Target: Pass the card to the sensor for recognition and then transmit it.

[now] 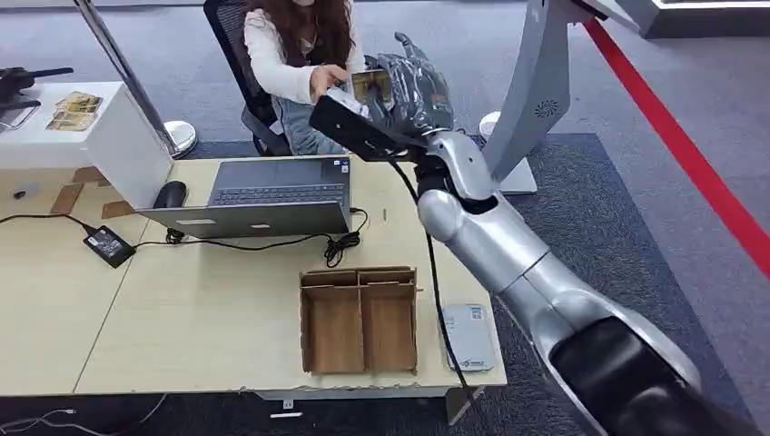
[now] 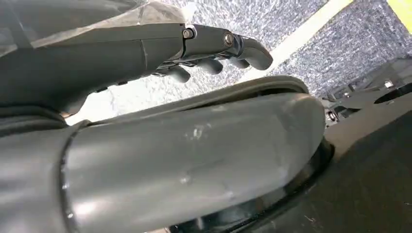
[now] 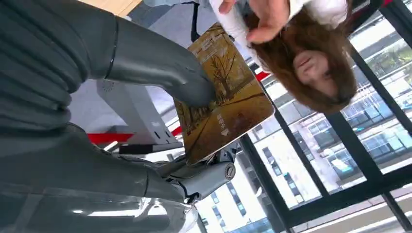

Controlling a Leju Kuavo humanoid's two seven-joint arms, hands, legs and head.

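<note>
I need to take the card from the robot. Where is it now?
The card is in the right hand, raised beyond the table's far edge, just by the seated person's hand.

The right arm (image 1: 508,245) was made of polished silver shells, rounded at each joint, with a black section nearest the body. A thin black cable (image 1: 434,272) ran along it, and a flat black box (image 1: 359,127) was fixed at the wrist. The right hand (image 1: 413,91) was dark grey and glossy. The left hand (image 2: 145,53) was dark grey too, with silver screws (image 2: 227,39) at the fingers (image 2: 252,51).
</note>
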